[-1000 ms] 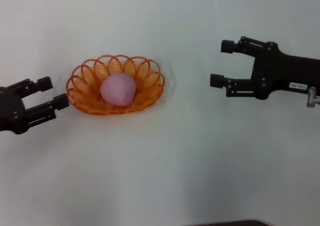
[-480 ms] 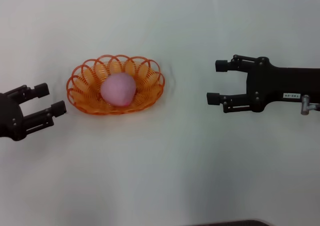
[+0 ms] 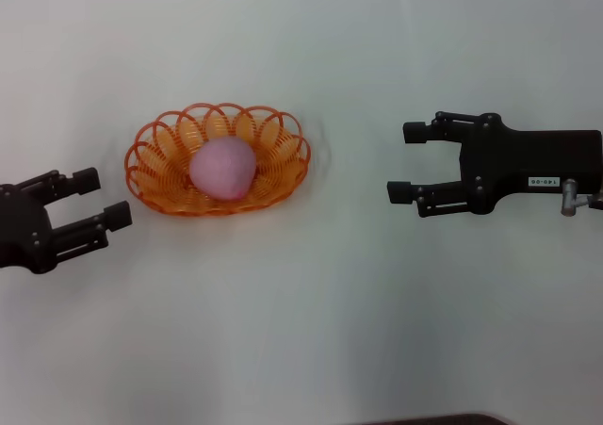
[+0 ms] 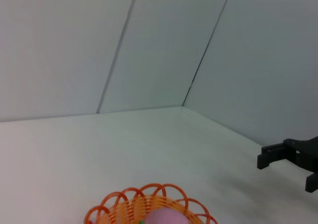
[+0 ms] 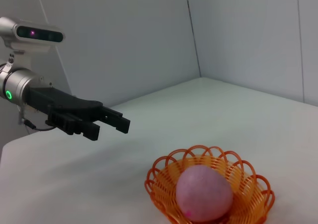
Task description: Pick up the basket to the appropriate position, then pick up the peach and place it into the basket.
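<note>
The orange basket [image 3: 160,191] stands on the white table left of centre. The pink peach [image 3: 222,169] lies inside it. My left gripper [image 3: 104,199] is open and empty, a short way to the left of the basket, apart from it. My right gripper [image 3: 403,162] is open and empty, well to the right of the basket. The basket [image 5: 253,196] and the peach [image 5: 203,193] also show in the right wrist view, with the left gripper [image 5: 112,124] behind them. The left wrist view shows the basket's rim [image 4: 130,198], the peach's top [image 4: 164,217] and the right gripper [image 4: 285,169] far off.
The white table [image 3: 301,331] stretches all around the basket. Pale walls stand behind it in both wrist views. A dark edge shows at the bottom of the head view [image 3: 443,419].
The right gripper has moved down and slightly left, levelling out. The left gripper has drawn back left a little, then returned lower. The basket and peach have not moved.
</note>
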Motion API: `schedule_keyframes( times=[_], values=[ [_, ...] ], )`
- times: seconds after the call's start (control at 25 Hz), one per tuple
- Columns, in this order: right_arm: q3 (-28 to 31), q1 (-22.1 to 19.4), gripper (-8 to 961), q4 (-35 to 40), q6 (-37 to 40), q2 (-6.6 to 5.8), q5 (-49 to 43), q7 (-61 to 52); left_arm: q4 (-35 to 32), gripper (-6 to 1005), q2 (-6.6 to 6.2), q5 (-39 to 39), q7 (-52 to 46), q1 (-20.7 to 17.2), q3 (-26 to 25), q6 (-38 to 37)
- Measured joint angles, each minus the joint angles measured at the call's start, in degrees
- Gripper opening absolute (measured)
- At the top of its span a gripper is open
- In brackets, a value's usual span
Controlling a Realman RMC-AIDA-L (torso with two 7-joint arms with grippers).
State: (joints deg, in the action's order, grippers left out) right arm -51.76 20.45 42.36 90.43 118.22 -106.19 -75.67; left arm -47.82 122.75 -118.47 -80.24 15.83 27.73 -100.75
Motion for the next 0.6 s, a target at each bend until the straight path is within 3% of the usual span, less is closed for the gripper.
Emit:
schedule_keyframes(
  times=[0.6],
  values=[
    [-0.17,0.11,925,0.00,0.00,0.17,-0.07,-1.39,0.35,735,0.30,-0.28,-0.02,0.37,0.13,0.56]
  ],
)
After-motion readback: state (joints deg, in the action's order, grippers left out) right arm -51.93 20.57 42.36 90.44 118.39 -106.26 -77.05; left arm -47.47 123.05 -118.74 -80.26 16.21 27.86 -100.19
